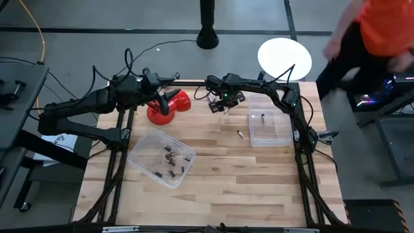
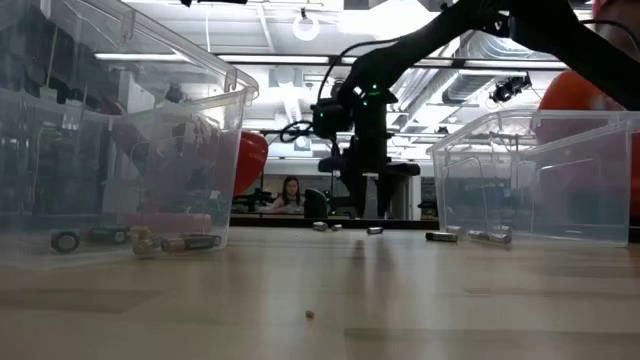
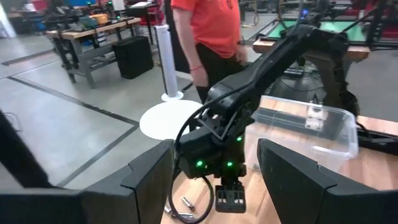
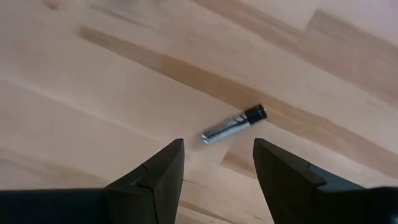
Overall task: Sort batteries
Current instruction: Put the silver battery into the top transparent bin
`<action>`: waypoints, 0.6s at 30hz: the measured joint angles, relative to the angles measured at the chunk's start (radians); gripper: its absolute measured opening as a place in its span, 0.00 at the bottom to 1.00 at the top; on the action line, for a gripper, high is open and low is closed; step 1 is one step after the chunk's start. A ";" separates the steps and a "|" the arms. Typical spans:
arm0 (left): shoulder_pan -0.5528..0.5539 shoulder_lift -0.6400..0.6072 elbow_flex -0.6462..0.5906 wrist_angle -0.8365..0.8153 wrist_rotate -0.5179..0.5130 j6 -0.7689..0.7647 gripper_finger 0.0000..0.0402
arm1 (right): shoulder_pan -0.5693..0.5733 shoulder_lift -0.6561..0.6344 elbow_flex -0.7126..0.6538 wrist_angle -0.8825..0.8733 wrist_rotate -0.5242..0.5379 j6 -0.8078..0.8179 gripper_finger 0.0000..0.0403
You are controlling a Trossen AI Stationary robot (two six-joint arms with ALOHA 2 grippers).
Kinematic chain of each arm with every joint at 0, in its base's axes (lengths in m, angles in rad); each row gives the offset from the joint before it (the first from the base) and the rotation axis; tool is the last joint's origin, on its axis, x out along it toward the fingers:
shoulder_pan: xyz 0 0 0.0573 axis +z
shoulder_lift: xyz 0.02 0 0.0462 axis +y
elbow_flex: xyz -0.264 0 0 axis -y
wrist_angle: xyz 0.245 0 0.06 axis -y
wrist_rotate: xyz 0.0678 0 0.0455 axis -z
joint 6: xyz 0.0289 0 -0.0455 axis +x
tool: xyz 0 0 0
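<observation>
Wooden surface (image 1: pixel 213 175) carries two clear bins. Right gripper (image 4: pixel 217 165) hangs with fingers apart over a silvery battery (image 4: pixel 234 124) lying between the bins. Left gripper (image 3: pixel 214 180), fingers apart, waits beside the red lamp (image 1: pixel 165 110).

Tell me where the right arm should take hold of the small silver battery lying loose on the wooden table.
Grip the small silver battery mid-barrel, coming straight down. It lies flat and diagonal on the wooden table, so the open right end effector probably should turn until its fingers straddle the barrel.
</observation>
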 joint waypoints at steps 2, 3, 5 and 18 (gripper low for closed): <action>0.000 0.000 0.000 0.000 0.017 0.002 0.56 | 0.000 0.006 -0.014 -0.002 0.001 0.027 0.46; 0.000 0.000 0.000 -0.001 0.024 0.002 0.56 | 0.000 0.008 -0.023 -0.003 0.003 0.046 0.46; 0.000 0.000 0.000 -0.006 0.026 0.002 0.56 | -0.002 0.008 -0.037 -0.003 0.016 0.077 0.46; 0.000 0.000 0.000 -0.038 0.026 -0.005 0.56 | -0.014 0.003 -0.113 0.143 -0.043 0.121 0.46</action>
